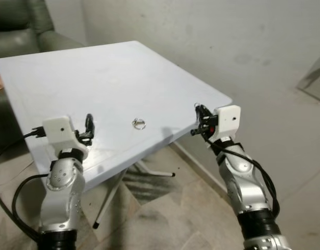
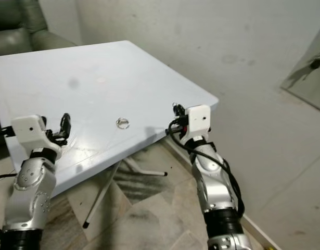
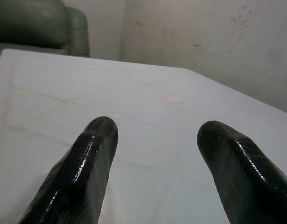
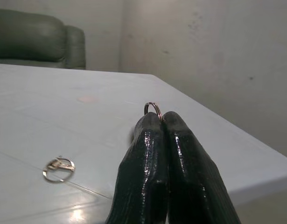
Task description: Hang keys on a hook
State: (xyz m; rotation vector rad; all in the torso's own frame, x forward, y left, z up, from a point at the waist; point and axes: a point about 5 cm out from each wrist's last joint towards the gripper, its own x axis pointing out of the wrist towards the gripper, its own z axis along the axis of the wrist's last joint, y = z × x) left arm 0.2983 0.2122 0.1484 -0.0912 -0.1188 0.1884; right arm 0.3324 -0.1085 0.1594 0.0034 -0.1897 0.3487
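A small metal key ring point(image 1: 138, 123) lies flat on the white table point(image 1: 97, 78), near its front edge. My right gripper point(image 1: 201, 113) hovers at the table's front right corner. Its fingers point(image 4: 152, 140) are pressed together on a second thin metal ring point(image 4: 153, 108) that pokes up above the tips. The ring on the table point(image 4: 58, 167) lies apart from that gripper, toward the robot's left. My left gripper point(image 1: 89, 126) stands open over the table's front left part, with nothing between its fingers point(image 3: 94, 144).
A dark green sofa point(image 1: 24, 26) stands behind the table at the back left. A plain wall point(image 1: 227, 41) runs close along the table's right side. Folding table legs point(image 1: 110, 198) and tiled floor lie below. A panel point(image 1: 316, 78) is on the wall at the far right.
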